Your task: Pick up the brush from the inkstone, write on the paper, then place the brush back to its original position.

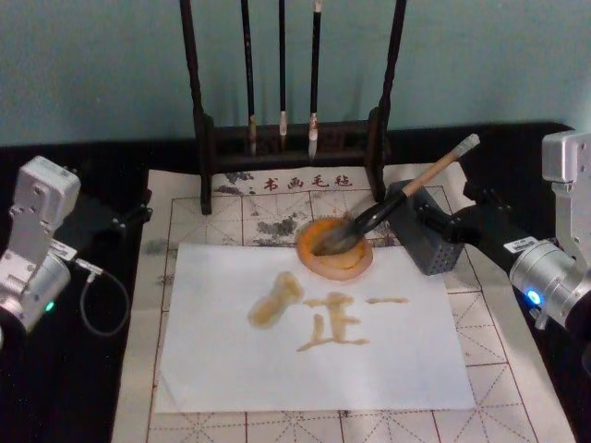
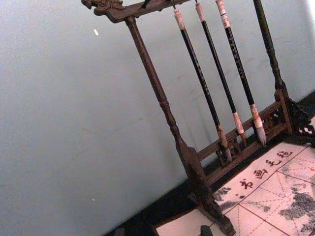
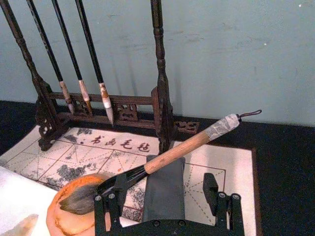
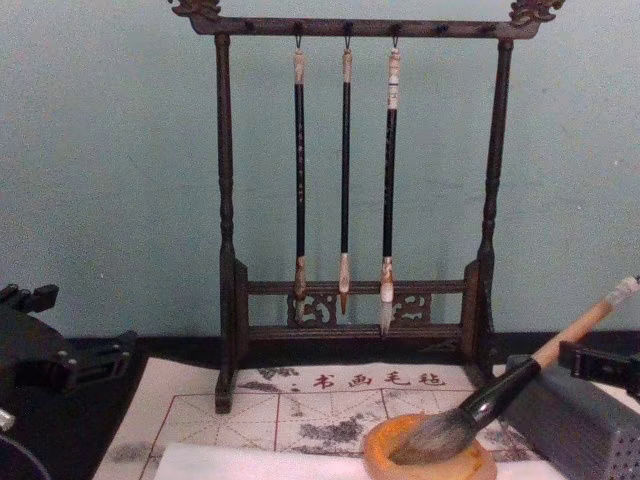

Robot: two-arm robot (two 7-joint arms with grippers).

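Head view: the brush (image 1: 406, 192) lies with its bristles in the inkstone (image 1: 335, 249) and its handle slanting up and away to the right — toward the right pincer (image 1: 434, 220), open just beside the shaft, not gripping. The paper (image 1: 212, 369) already bears tan strokes. The left pincer (image 1: 138, 214) is parked well apart; it is open.

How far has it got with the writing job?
Writing looks done: tan strokes mark the paper. The brush lies with its bristles in the inkstone and its handle propped on the grey block, so it looks put back. The right hand is open beside it, not gripping. Probably only pulling that hand away is left. The left hand is parked at the left.
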